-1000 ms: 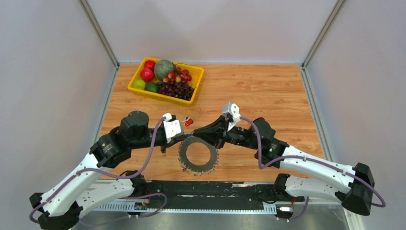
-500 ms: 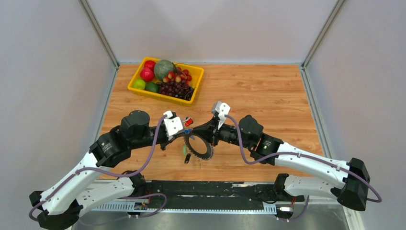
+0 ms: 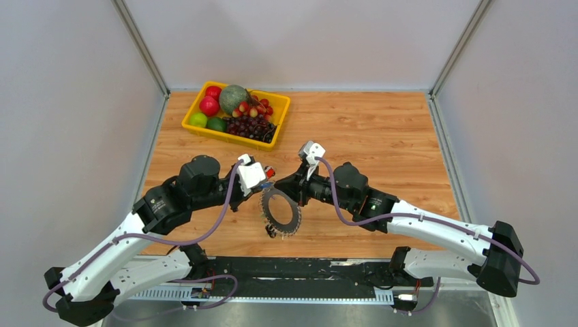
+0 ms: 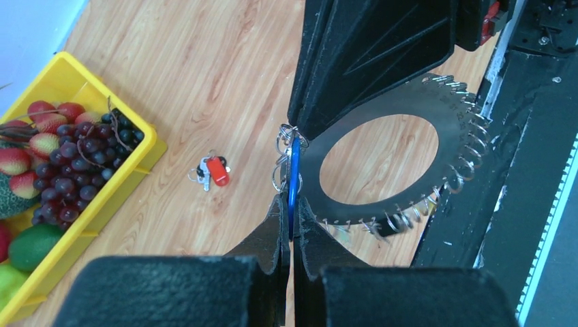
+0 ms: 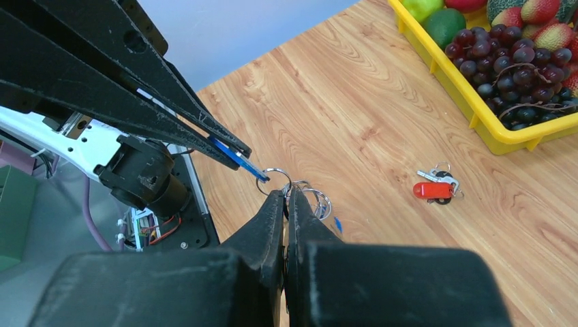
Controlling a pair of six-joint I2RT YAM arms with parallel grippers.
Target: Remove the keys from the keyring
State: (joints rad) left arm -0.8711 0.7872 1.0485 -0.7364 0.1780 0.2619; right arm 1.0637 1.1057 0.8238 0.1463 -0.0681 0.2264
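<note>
Over the worktop's (image 3: 382, 129) near edge the flat, silvery, loop-fringed keyring (image 4: 382, 196) is held tilted by the shut jaws of the right gripper (image 5: 285, 197), its blue key (image 4: 294, 178) clamped edge-on, lengthwise toward the ring, by the shut jaws of the left gripper (image 4: 291, 204).

A wood-grain tabletop (image 3: 382, 129) sits inside plain pale grey walls (image 3: 307, 41), with metal corner posts (image 3: 140, 45) and even light.

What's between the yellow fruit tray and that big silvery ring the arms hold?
A few small keys, red, silver and black, with tiny wire rings, loose on the wooden table, apart from yellow tray and silvery keyring; clearest in the left wrist view.
</note>
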